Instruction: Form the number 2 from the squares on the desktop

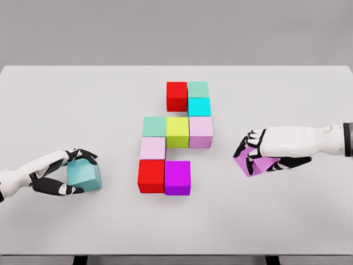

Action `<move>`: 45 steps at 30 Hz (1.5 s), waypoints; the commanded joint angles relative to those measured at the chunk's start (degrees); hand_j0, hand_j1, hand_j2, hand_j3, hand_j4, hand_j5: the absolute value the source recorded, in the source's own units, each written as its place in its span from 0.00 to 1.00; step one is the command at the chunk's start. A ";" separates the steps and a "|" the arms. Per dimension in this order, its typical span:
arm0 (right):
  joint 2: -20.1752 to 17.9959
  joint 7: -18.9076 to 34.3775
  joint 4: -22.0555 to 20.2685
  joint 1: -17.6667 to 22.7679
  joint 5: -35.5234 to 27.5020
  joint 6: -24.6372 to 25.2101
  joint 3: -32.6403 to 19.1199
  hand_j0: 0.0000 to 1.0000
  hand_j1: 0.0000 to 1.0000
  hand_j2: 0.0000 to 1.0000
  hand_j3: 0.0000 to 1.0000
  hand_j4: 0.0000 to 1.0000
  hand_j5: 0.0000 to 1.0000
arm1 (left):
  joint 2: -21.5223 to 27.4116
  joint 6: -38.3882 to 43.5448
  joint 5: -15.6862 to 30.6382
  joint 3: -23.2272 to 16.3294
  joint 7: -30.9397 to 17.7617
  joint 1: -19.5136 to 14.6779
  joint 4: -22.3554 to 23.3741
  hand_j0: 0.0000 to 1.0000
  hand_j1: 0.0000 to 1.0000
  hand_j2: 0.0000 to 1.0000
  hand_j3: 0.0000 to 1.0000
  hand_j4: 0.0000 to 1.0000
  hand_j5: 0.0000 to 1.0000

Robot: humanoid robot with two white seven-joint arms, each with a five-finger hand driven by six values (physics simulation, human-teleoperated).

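Observation:
Several coloured cubes form a stepped figure at the table's middle: a red cube (176, 95) and a mint cube (198, 89) on top, a cyan cube (199, 107) below, then a green cube (154, 126), a yellow cube (177, 131) and a pale pink cube (201, 131), a light pink cube (153, 148), and a red cube (151, 175) beside a magenta cube (177, 177) at the bottom. My left hand (69, 172) is shut on a teal cube (84, 174) at the left. My right hand (255, 152) is shut on a violet cube (255, 165) at the right.
The white table (83, 99) spans the view, with its front edge near the bottom of the picture. Both held cubes rest on or just above the table surface, well apart from the central figure.

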 commanded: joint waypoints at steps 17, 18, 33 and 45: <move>7.25 -0.06 -0.11 -5.19 7.39 0.14 7.40 0.47 0.47 0.47 0.47 0.47 0.47 | -3.34 3.07 0.07 4.67 0.09 -3.69 1.78 0.50 0.50 0.50 0.50 0.50 0.50; 8.30 -0.06 -0.11 -5.71 7.39 0.14 8.02 0.47 0.47 0.47 0.47 0.47 0.47 | -3.51 3.07 0.07 4.67 0.09 -3.87 1.78 0.49 0.49 0.49 0.49 0.49 0.49; 9.79 -0.06 -0.20 -6.86 7.39 0.14 13.64 0.53 0.53 0.53 0.53 0.53 0.53 | -8.87 5.00 -1.16 4.50 0.00 -8.70 2.40 0.46 0.46 0.46 0.46 0.46 0.46; 10.41 -0.06 -0.20 -7.38 7.39 0.14 13.56 0.97 0.97 0.97 0.97 0.97 0.97 | -15.46 5.00 -3.62 4.32 -0.35 -12.92 7.41 0.46 0.46 0.46 0.46 0.46 0.46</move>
